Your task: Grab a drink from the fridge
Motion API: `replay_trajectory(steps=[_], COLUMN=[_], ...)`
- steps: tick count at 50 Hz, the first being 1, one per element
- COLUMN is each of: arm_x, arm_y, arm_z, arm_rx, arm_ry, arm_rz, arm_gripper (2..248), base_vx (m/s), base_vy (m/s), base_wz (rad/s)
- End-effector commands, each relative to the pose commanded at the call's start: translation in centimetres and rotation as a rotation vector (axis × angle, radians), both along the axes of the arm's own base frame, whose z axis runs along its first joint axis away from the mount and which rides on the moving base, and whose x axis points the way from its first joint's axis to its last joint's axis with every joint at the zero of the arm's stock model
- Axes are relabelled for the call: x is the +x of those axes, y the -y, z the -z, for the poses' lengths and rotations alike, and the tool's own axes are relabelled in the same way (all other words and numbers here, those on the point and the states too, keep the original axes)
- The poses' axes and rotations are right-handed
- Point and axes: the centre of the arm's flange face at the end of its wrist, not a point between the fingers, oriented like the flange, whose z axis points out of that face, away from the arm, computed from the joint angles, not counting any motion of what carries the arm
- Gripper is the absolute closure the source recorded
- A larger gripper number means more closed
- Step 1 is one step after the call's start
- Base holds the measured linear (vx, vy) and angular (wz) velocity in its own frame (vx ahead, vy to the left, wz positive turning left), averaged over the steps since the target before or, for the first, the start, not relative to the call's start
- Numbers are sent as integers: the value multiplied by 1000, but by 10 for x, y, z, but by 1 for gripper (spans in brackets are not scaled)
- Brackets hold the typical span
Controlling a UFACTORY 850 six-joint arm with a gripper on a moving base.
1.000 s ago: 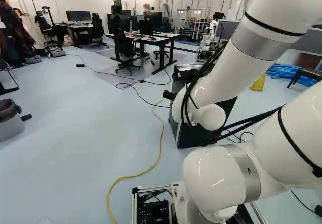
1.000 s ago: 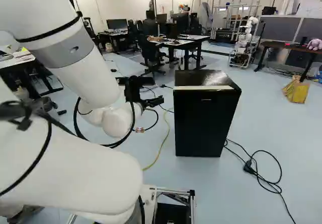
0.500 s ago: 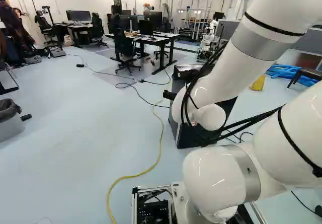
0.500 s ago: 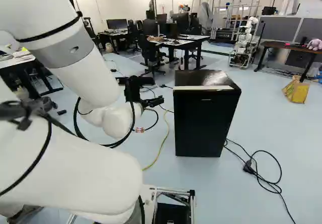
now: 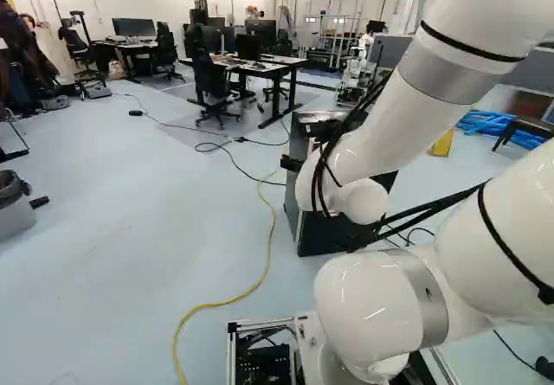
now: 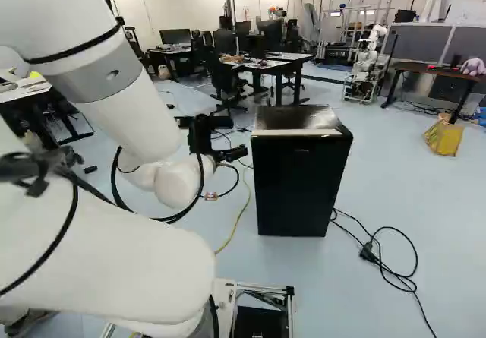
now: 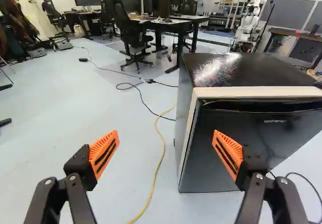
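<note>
Robotics lab with office bits. Left base view, upper left to top centre: desks, monitors, office chairs. Right base view, upper right: another robot, white, on a stand, near grey partitions; tall metal frame behind. Yellow cable lies across a pale, smooth floor. Plain white walls.

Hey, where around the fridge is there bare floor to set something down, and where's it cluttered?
The broadest bare floor lies between the bin and the yellow cable. A narrow strip shows between that cable and the fridge. It's crowded where black cables loop, right of the fridge in the right base view.
</note>
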Motion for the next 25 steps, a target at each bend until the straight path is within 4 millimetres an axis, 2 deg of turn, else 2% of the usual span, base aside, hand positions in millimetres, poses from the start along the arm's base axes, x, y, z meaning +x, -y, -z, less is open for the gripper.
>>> replay_trajectory(steps=[4,25], arm_x=[0,0], arm_y=[0,0], arm_z=[0,0], arm_rx=[0,0], arm_ry=[0,0], arm_rz=[0,0], arm_gripper=[3,3], base_vx=[-1,0], base_vy=[-50,0], base_wz=[-10,0])
